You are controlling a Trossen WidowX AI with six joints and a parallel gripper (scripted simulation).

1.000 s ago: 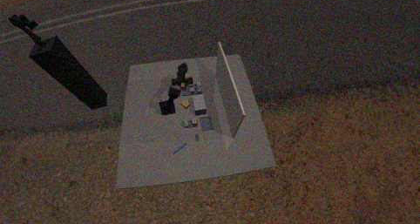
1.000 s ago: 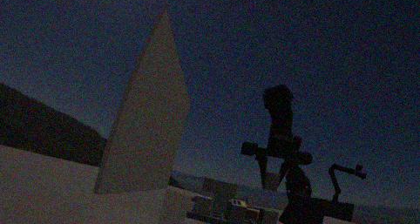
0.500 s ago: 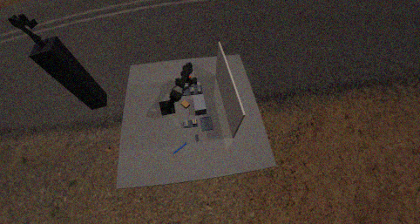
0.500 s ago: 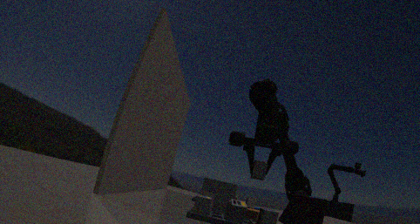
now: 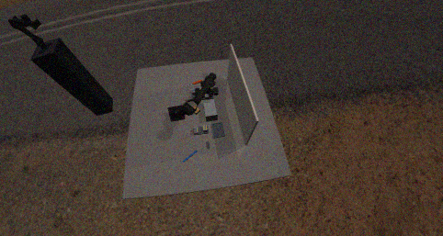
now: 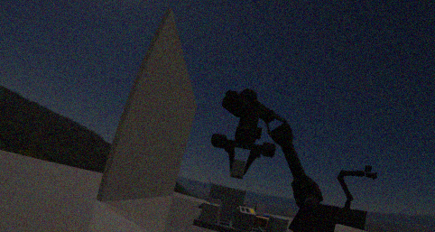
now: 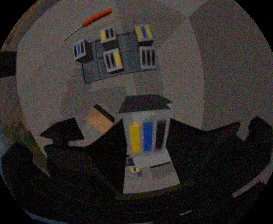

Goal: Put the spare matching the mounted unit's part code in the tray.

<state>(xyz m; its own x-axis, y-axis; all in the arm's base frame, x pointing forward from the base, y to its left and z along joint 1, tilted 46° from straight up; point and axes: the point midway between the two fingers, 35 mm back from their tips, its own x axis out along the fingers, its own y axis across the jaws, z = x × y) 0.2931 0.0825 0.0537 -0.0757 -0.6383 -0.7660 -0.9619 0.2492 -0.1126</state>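
Jaws pinch a spare aloft; slippage risk over the remaining spares, though the gripper holds it down to about its bottom.

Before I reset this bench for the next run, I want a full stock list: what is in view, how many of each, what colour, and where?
Mat: one, grey, on the brown ground.
Panel: one, pale, upright along the mat's right side.
Held spare: one, grey with yellow and blue stripes, between the fingers, lifted off the mat.
Other spares: a cluster, count unclear, grey with yellow or blue marks, on the mat below.
Tray: one, grey, beside the panel.
Blue stick: one, mid-mat.
Orange stick: one, behind the larger arm.
Dark post: one, left of the mat.
Arms: two, black, one on the mat and a smaller one on top of the dark post.
Gripper: closed on the held spare.
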